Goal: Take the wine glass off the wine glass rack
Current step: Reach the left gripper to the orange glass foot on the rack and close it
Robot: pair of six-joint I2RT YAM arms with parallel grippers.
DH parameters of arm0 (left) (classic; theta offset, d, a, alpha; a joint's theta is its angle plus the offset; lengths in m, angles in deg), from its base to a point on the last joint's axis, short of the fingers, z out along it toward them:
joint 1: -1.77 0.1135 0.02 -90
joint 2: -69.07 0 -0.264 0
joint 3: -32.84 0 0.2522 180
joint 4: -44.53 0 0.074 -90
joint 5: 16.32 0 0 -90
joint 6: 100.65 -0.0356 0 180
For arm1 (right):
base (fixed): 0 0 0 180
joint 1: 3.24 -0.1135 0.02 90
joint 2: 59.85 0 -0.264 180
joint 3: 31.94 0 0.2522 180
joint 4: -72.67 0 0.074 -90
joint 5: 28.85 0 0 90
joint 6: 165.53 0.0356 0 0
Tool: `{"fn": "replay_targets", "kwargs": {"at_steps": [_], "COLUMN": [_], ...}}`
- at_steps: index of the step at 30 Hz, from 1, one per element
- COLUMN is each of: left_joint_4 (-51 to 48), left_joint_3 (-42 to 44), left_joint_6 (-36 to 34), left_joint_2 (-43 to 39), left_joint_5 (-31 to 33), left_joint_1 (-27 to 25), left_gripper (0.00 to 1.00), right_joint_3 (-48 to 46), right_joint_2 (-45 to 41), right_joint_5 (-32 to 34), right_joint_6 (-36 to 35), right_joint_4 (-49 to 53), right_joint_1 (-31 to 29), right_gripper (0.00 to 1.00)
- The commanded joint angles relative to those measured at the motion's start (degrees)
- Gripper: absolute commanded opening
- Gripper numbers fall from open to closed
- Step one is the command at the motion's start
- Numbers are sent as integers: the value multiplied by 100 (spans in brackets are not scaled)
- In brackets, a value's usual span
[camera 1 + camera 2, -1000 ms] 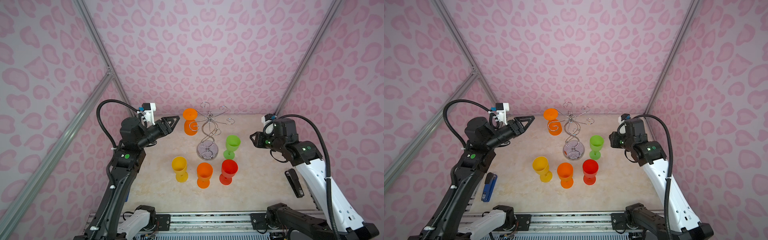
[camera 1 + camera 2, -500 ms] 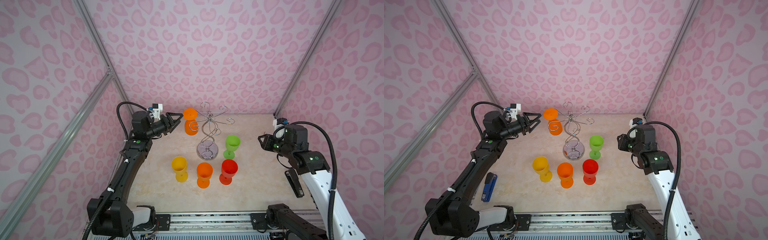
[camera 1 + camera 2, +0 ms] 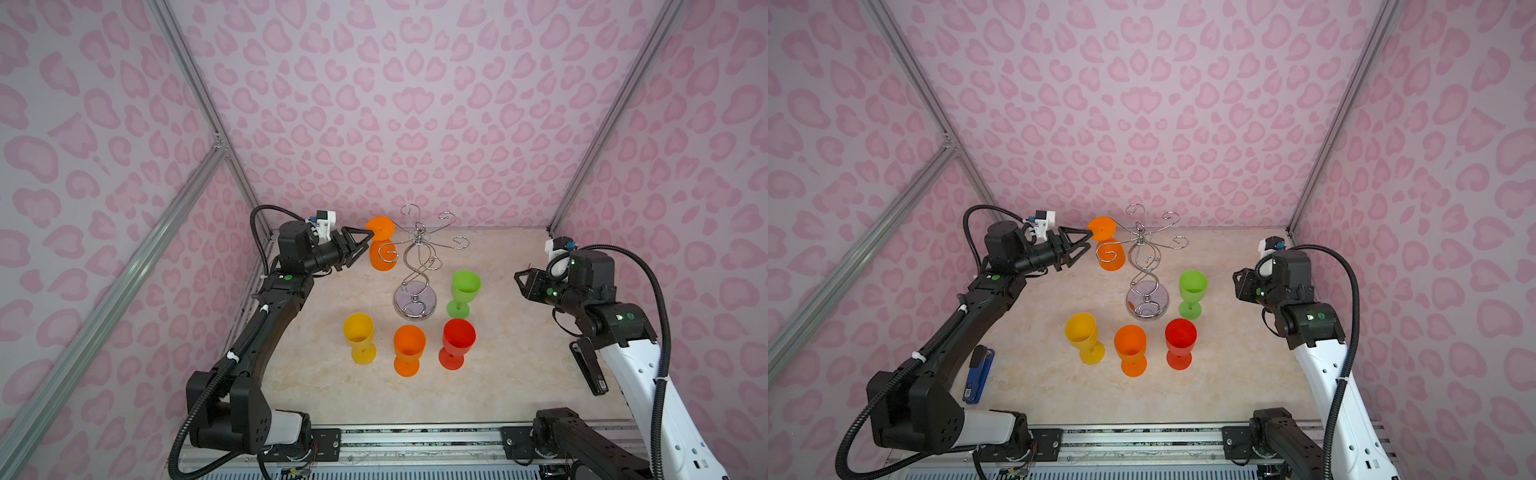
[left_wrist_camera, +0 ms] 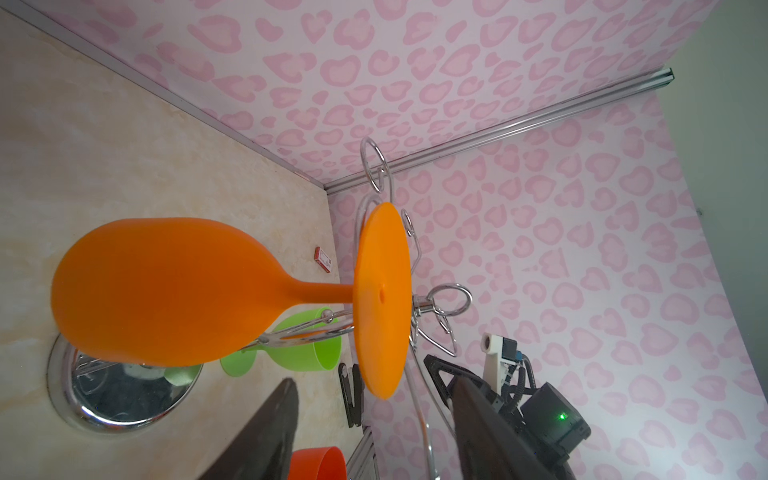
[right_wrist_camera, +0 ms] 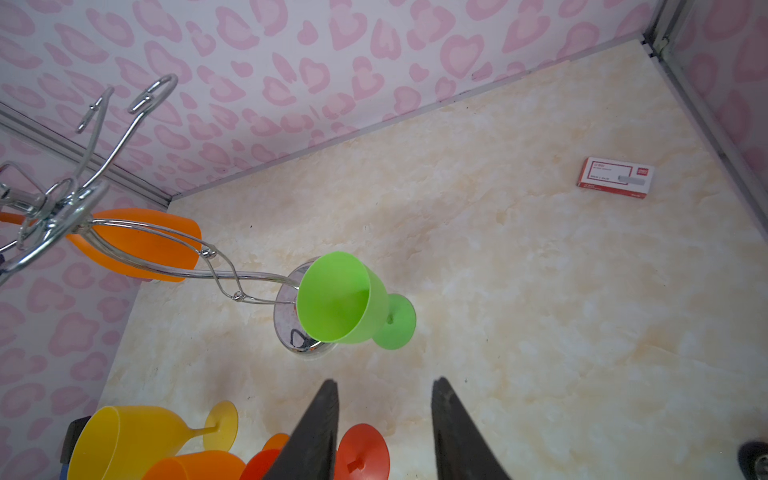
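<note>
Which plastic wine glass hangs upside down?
The orange plastic wine glass on the shiny chrome wire rack, near the left gripper; the other four stand upright.

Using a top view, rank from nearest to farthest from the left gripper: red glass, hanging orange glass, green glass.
1. Hanging orange glass, at the left gripper tips.
2. Green glass, right of the rack.
3. Red glass, front right.

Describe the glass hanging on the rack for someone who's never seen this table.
Find the chrome wire rack toward the back of the marble-look table. On its left-hand hook hangs an orange wine glass. It alone is upside down, foot on top; the other orange glass stands upright in the front row.
</note>
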Motion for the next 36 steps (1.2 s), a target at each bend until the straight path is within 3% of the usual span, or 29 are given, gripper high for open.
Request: {"fn": "replay_targets", "kwargs": {"at_steps": [1, 10, 13, 36], "left_joint_4": [353, 496, 547, 561], "left_joint_3": [-76, -185, -236, -309], "left_joint_6": [-22, 49, 78, 163], "left_joint_2": [84, 263, 305, 406], "left_joint_5": [-11, -28, -28, -155], "left_joint_1": [-38, -102, -111, -124], "left_gripper": [57, 38, 37, 3], "right_joint_3": [-20, -85, -96, -207], "right_joint_2": [7, 25, 16, -10], "right_joint_5": [-102, -178, -188, -264], "right_joint_6": [10, 11, 18, 56], "right_joint_4": [-103, -155, -151, -222], "right_joint_1": [17, 58, 69, 96], "right_gripper": [38, 38, 38, 38]}}
